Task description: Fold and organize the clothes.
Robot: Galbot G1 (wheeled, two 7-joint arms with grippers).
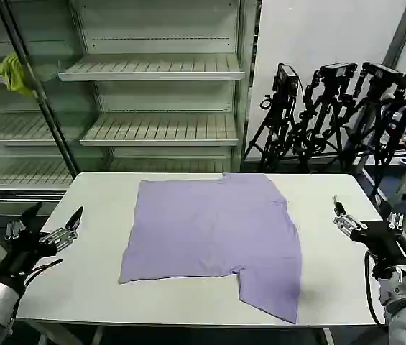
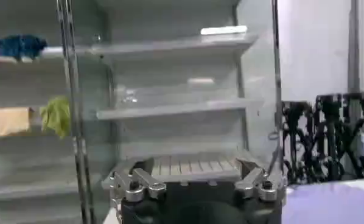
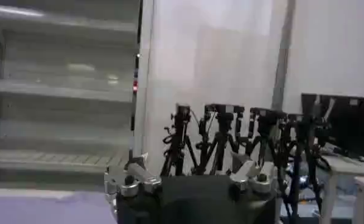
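One lavender T-shirt lies spread flat, plain side up, on the white table before me, between my two grippers, its long axis running from left to right, one sleeve trailing at the near right corner. My left gripper hovers left of it, fingers spread; my right gripper hovers right, fingers spread, both touching nothing. Behind, metal shelves hold a yellow-green cloth.

Lavender T-shirt lies spread, seemingly print-down, one sleeve toward front edge
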